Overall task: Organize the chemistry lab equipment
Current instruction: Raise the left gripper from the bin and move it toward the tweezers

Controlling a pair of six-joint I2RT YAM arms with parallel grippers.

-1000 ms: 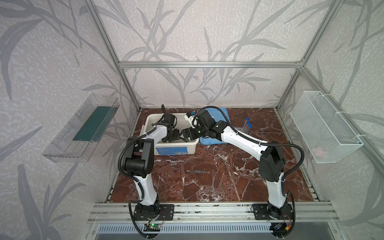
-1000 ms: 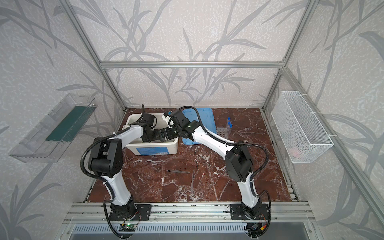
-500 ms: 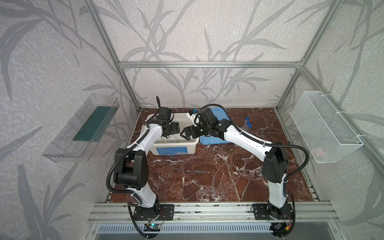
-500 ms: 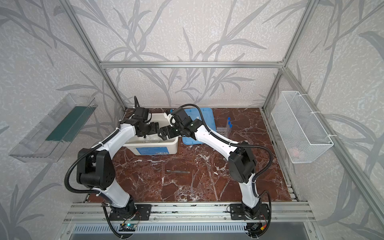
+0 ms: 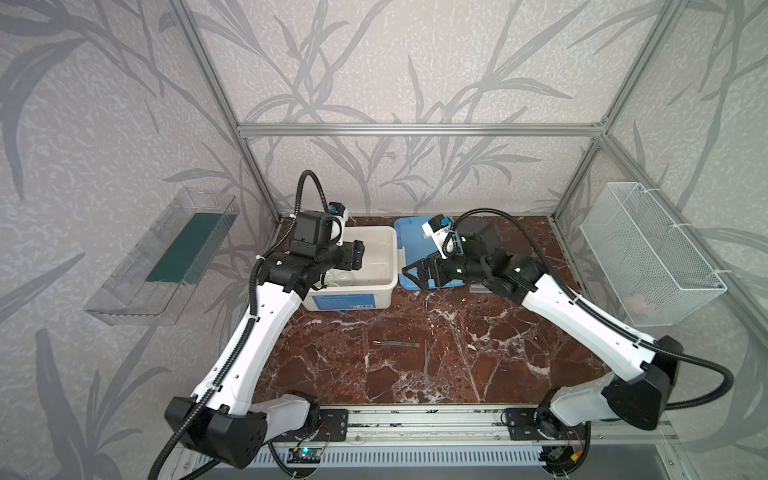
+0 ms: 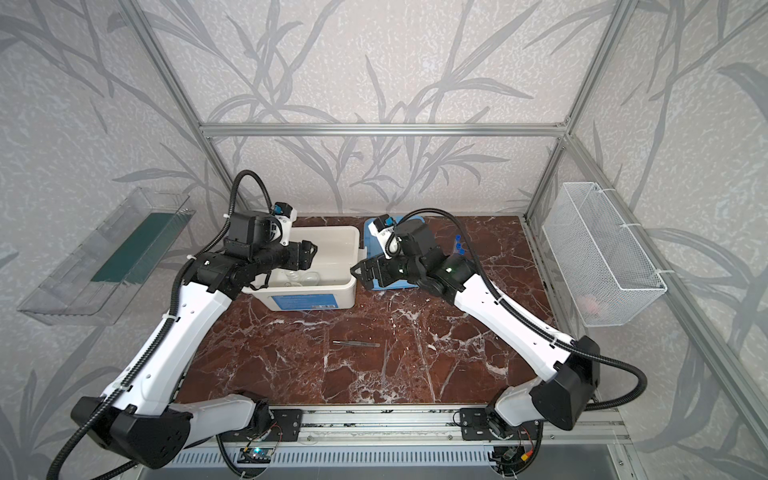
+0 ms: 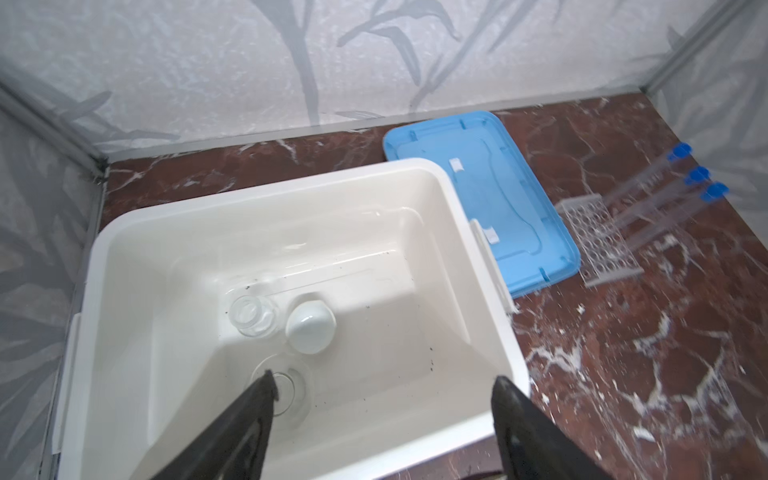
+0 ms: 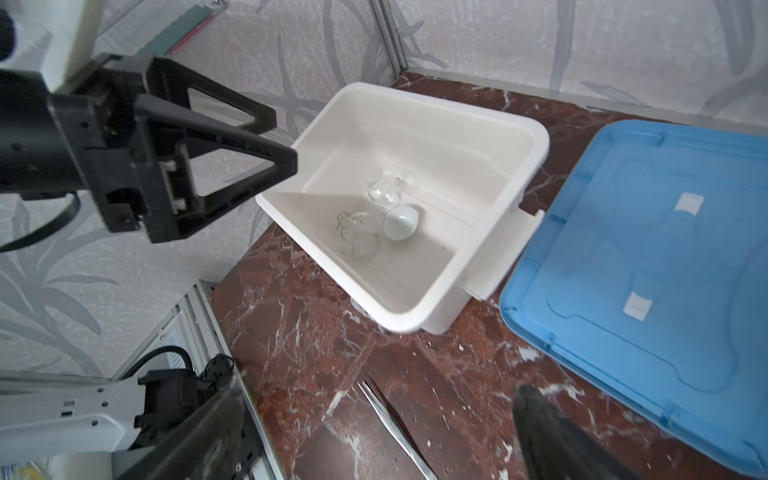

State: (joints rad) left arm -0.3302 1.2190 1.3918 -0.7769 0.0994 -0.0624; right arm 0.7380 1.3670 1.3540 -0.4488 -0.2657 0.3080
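Inside the white tub [image 7: 266, 191] lie two small clear glass vessels [image 7: 253, 313] [image 7: 286, 386] and a small white dish [image 7: 309, 328]; the right wrist view shows the dish [image 8: 400, 224] beside both vessels. My left gripper [image 5: 355, 255] [image 7: 382, 378] hangs open and empty above the tub's left side. My right gripper [image 5: 409, 272] [image 8: 378, 388] is open and empty just right of the tub, above the lid's front edge. Metal tweezers [image 5: 397, 343] [image 8: 395, 428] lie on the table in front. Three blue-capped test tubes [image 7: 648, 174] lean on the clear grid rack [image 7: 598, 241] right of the lid.
The tub's blue lid [image 5: 411, 237] [image 7: 490, 187] lies flat right of the tub. A clear shelf [image 5: 166, 257] hangs on the left wall. A white wire basket [image 5: 648, 253] hangs on the right wall with something pink in it. The table is brown marble.
A second ago the left gripper was down inside the tub, the right one above it. The left one has risen out of the tub; the right one has swung right, off the tub towards the lid.
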